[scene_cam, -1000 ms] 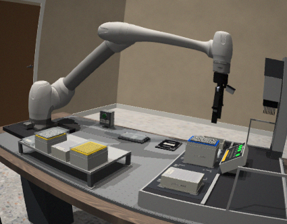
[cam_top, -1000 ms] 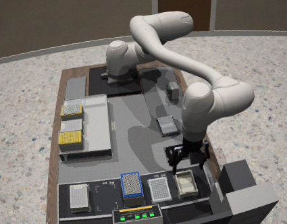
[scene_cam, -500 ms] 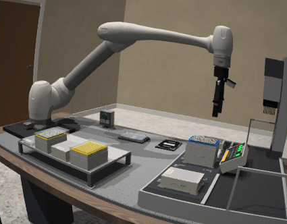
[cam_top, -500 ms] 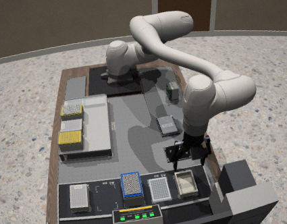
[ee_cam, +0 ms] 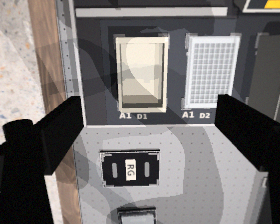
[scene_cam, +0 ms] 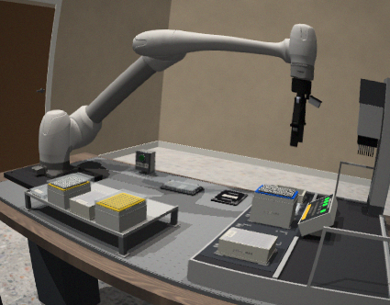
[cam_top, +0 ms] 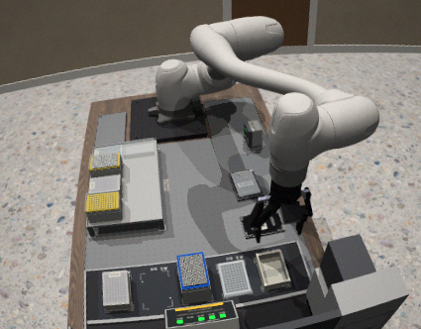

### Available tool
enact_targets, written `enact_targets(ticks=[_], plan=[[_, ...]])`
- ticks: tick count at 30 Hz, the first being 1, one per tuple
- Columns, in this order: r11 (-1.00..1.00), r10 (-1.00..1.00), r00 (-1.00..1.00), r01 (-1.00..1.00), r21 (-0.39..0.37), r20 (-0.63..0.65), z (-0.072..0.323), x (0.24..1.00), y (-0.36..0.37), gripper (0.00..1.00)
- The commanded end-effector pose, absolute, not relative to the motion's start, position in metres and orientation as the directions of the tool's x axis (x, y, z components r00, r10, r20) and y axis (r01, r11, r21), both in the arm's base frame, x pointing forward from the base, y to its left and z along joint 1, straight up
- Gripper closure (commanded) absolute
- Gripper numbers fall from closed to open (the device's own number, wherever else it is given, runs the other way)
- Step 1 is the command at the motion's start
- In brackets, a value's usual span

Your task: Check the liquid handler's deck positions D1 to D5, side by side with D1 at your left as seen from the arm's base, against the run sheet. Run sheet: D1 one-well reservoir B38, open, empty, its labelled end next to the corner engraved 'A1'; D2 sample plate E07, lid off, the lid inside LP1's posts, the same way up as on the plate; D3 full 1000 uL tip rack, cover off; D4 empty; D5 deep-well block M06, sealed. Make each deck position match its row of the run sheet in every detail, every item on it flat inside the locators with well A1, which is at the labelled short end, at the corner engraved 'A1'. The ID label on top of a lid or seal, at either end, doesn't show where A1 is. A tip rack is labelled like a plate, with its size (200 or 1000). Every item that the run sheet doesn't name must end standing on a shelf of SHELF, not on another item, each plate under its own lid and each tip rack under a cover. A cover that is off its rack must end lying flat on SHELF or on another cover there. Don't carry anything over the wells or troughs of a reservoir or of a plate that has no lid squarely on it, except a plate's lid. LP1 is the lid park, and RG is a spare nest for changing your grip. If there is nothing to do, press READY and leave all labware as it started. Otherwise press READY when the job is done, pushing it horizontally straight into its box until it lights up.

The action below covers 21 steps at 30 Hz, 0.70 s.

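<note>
Brown walls and a speckled floor are surrounding a wooden table with a grey mat on top. High above it, the gripper (scene_cam: 295, 138) is hanging with its two black fingers spread wide apart and nothing between them. It is hovering over the RG nest (ee_cam: 129, 168), well clear of it. Just past the nest, the cream reservoir (ee_cam: 141, 74) is sitting open at D1. Beside it, the white sample plate (ee_cam: 211, 70) is sitting at D2 with no lid on. Next along, the blue-rimmed tip rack (cam_top: 193, 272) is standing. A flat lid (cam_top: 246, 183) is lying on the mat nearer the arm's base. On the far side, the shelf (cam_top: 145, 164) is holding a yellow tip rack (cam_top: 103, 202).
</note>
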State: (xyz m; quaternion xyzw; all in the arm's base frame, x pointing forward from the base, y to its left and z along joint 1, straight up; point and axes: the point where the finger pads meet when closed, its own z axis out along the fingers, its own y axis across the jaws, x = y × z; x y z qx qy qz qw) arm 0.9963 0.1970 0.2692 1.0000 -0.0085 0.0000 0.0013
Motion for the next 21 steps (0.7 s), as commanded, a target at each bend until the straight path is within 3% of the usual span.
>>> enact_targets(ticks=[1,13,21], plan=[[-1.0,-0.019,1.0,-0.019,0.001,0.0,0.283,0.996,0.201,0.21],[-1.0,-0.019,1.0,-0.019,0.001,0.003,0.297,0.996,0.201,0.21],[-0.999,-0.036,0.999,-0.036,0.0,0.006,0.296,0.974,0.164,0.21]])
